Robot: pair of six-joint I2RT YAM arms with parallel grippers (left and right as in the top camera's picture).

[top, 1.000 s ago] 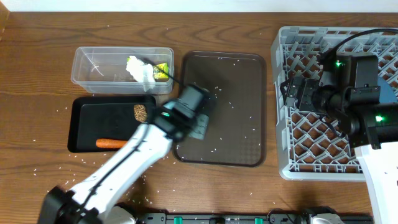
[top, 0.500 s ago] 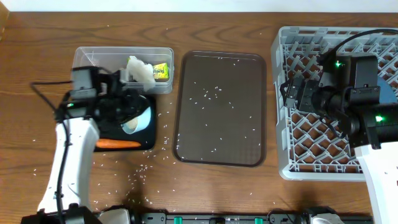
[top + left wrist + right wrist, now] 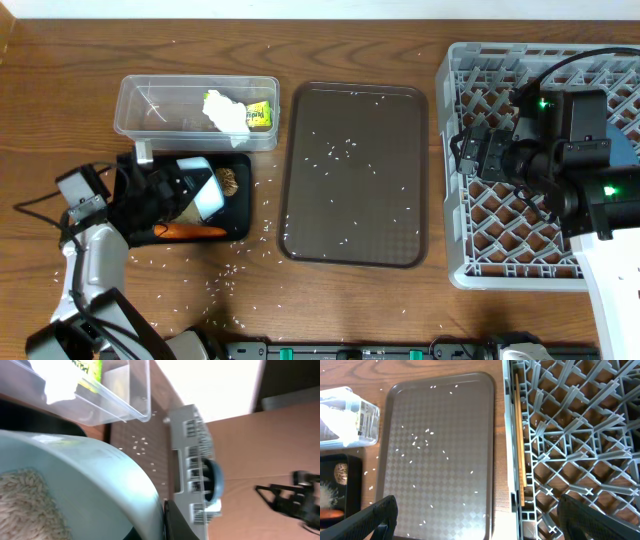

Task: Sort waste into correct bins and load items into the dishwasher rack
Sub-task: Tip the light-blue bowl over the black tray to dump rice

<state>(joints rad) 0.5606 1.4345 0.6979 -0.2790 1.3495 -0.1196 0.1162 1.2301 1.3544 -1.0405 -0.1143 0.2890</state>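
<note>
Left end effector (image 3: 188,188) on light-blue cup (image 3: 208,192)

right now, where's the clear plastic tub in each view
overhead: clear plastic tub at upper left, left of the brown serving tray.
left wrist: tub at top left, seen from low down, one corner jutting toward the centre.
right wrist: tub at the left edge, partly cut off.
shared landmark: the crumpled white tissue lying inside it.

Tilted light-blue cup (image 3: 205,187) of rice (image 3: 25,502) over black tray (image 3: 240,212) with carrot (image 3: 192,231) and lump (image 3: 228,180); tissue (image 3: 225,110), wrapper (image 3: 261,113) in clear tub (image 3: 150,105)
</note>
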